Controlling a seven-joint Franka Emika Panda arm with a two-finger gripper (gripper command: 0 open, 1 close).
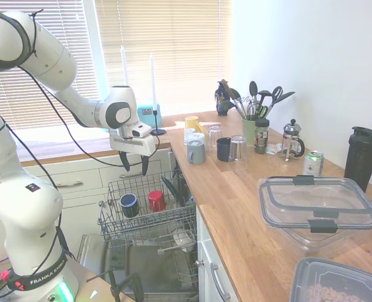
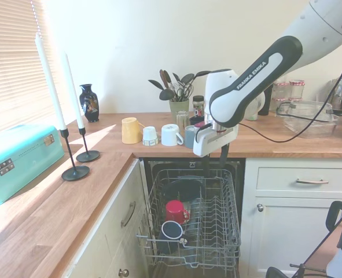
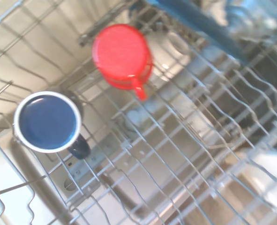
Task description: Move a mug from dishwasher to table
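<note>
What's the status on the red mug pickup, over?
Gripper open, above the rack. Red mug upside down in rack, untouched. Blue mug beside it, path clear.

Bright window daylight — soft, blurred wrist view

You see the tool (image 1: 134, 163) open above the grey wire rack (image 1: 145, 211), where the small red mug (image 1: 156, 201) sits beside a dark blue mug (image 1: 129, 204).
</note>
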